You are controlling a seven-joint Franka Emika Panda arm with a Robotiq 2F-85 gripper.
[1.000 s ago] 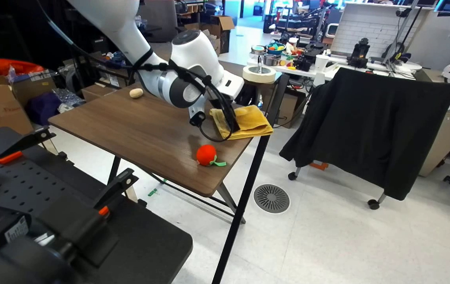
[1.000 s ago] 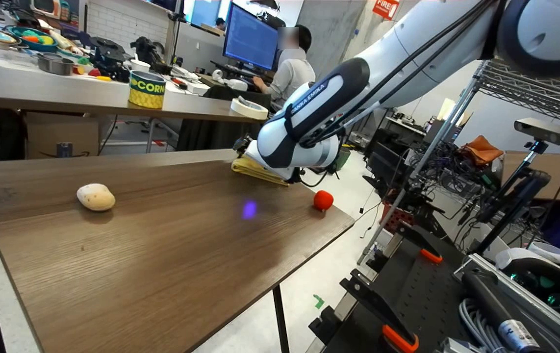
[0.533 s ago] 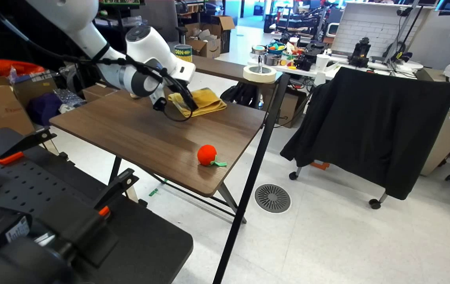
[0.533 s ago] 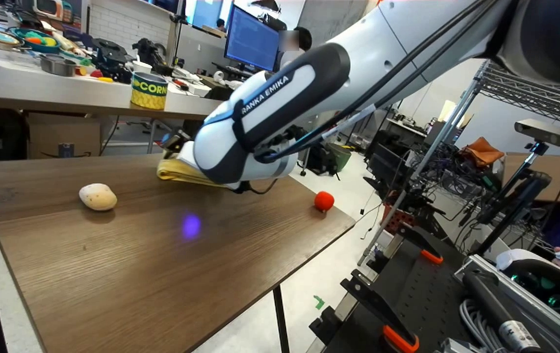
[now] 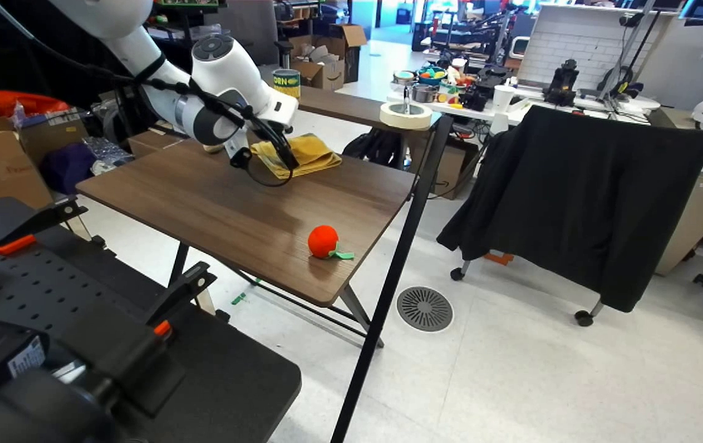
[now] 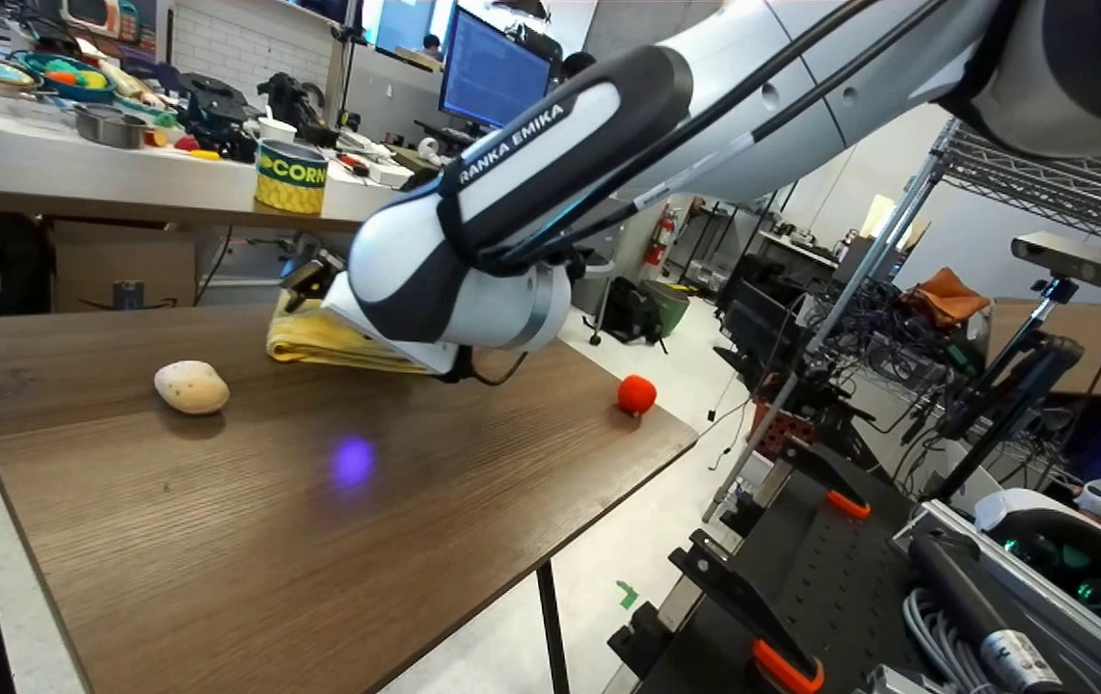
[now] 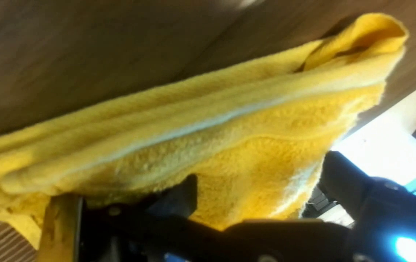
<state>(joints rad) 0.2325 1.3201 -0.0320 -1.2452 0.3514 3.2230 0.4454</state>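
A folded yellow cloth [image 7: 266, 145] lies on the brown table [image 5: 216, 197] and fills much of the wrist view. My gripper [image 7: 259, 171] is low over it, its fingers [image 7: 342, 178] wide apart with part of the cloth between them. One dark fingertip overlaps the cloth; the opposite finger stands at its edge. In both exterior views the arm hides much of the gripper above the yellow cloth [image 6: 334, 342]. A red ball with green strips [image 5: 323, 240] sits near a table corner. A pale, potato-like object [image 6: 192, 387] rests farther along the table, mostly hidden by the arm in an exterior view.
Behind the table, a raised shelf holds a corn can [image 6: 290, 177] and a tape roll [image 5: 405, 115]. A black pegboard bench [image 5: 222, 369] with orange-handled clamps [image 6: 787, 665] stands beside the table. A dark upright post [image 5: 391, 280] rises past one table end.
The arm and the yellow cloth have shifted together across the table, leftward in both exterior views, mostly in the first half second. The red ball and pale object stay put.
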